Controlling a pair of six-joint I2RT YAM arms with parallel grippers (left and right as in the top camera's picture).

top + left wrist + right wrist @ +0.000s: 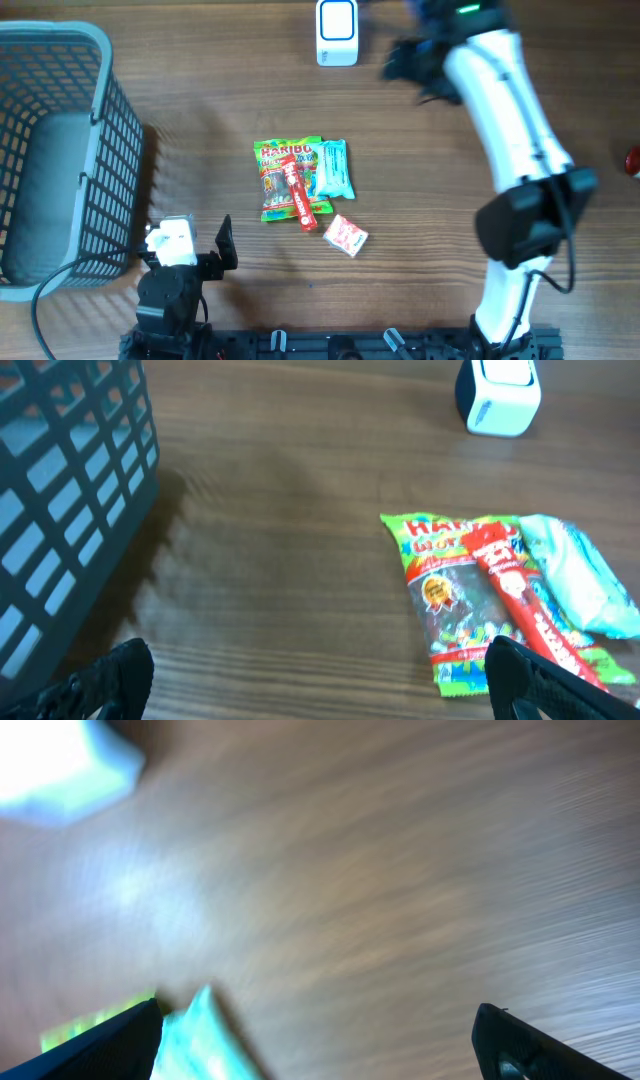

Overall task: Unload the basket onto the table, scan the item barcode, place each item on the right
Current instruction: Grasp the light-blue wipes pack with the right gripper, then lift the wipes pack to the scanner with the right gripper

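Note:
A pile of snack items lies mid-table: a green Haribo bag [277,175] [450,595], a red stick pack [298,198] [520,595] across it, a teal packet [335,168] [585,575] beside them and a small red-and-white packet [346,235] in front. The white barcode scanner [337,30] [497,398] stands at the far edge. My left gripper [320,690] is open and empty, low near the front edge, left of the pile. My right gripper [405,62] [320,1045] is open and empty, just right of the scanner; its view is blurred, with the teal packet [200,1045] by its left finger.
A grey mesh basket [95,120] [70,480] fills the left side of the table, close to my left arm [170,290]. A small red object [632,160] shows at the right edge. The white right arm [510,110] stretches over the right half.

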